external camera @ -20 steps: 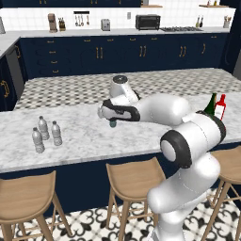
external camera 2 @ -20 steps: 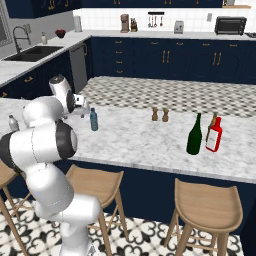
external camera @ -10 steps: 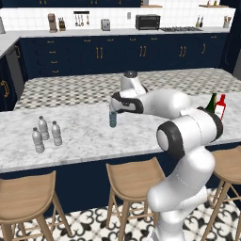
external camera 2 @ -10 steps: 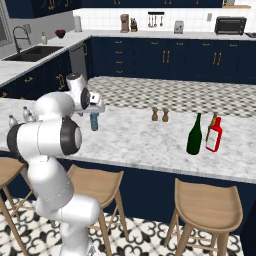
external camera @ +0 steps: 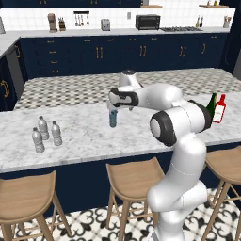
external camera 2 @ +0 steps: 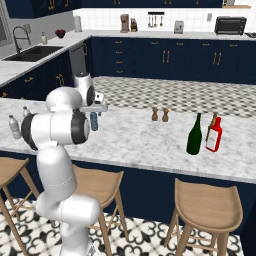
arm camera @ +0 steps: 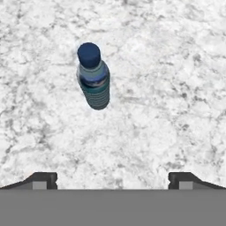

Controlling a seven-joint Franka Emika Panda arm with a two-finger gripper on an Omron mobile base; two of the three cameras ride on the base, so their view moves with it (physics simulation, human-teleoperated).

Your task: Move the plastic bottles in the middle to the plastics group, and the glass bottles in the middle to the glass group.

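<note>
Three clear grey water bottles [external camera: 46, 134] are grouped at the left end of the marble counter [external camera: 89, 141]. One blue-tinted bottle [arm camera: 93, 77] with a dark blue cap is seen upright on the marble, ahead and a little left of the gripper [arm camera: 113, 180], whose fingers are spread wide and hold nothing. At the counter's right end, the tall green bottle [external camera 2: 194, 134] is stood just beside the red bottle [external camera 2: 214, 135].

Marble counter [external camera: 89, 136] bearing three clear water bottles [external camera: 46, 133] at far left, a blue bottle [external camera: 113, 117] mid-counter, two small shakers [external camera 2: 159, 114] farther back, and green bottle [external camera 2: 194, 134] beside red bottle [external camera 2: 214, 136] at right.
</note>
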